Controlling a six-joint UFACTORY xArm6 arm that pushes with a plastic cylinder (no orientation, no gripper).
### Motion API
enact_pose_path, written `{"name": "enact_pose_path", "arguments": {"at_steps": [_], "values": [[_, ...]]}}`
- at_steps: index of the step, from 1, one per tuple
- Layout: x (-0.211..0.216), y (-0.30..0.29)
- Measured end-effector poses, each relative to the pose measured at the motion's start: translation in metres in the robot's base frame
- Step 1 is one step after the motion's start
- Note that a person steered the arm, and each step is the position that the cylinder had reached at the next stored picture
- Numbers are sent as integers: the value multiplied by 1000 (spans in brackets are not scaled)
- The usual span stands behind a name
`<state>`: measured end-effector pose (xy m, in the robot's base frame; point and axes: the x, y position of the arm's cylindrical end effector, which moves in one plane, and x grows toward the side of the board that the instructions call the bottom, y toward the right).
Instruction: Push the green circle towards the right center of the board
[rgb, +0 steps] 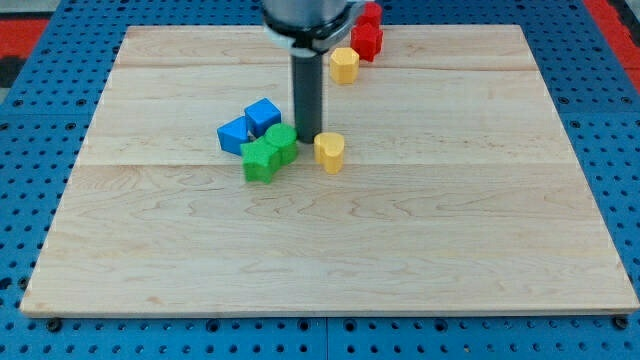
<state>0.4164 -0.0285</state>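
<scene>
My tip (307, 137) on the counter (420, 250), between the green circle (283, 141) at left and yellow heart (329, 152) at right. No gripper on rig.

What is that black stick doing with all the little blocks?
A robot arm slides my tip across the wooden board to push blocks. The tip sits just right of two green blocks, with a yellow heart block on its other side. Two blue blocks touch the green ones on the left. Another yellow block and the red blocks wait near the top edge. The green blocks are near the board's middle, not yet at the right.
</scene>
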Motion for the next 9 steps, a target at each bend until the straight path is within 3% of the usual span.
{"name": "enact_pose_path", "arguments": {"at_steps": [2,4,6,7,9], "values": [[23,-43],[-49,-64],[-23,-122],[17,-115],[63,48]]}}
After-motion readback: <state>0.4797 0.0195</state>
